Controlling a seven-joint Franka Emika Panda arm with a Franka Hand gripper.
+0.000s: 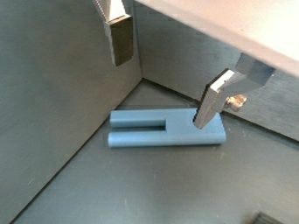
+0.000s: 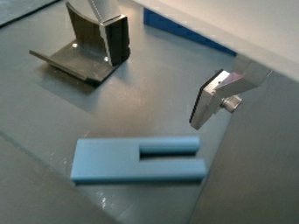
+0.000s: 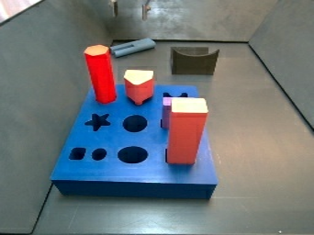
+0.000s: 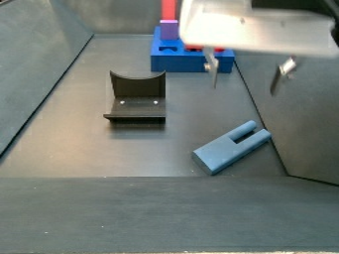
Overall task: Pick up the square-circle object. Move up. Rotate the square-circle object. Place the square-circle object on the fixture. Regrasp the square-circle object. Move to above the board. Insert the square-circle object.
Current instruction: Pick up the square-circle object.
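My gripper [image 4: 245, 67] hung with its fingers spread wide and nothing between them, above the peg [image 4: 231, 147], which lay flat on the floor near the wall, well apart from the fixture [image 4: 135, 99] and the board [image 3: 135, 147]. I judged the wall the hazard: one finger [image 1: 212, 103] could strike it or nudge the peg askew.

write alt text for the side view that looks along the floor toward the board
The open hand hangs above the grey floor, holding nothing. The square-circle object lies flat below it, the fixture beside, the board behind.
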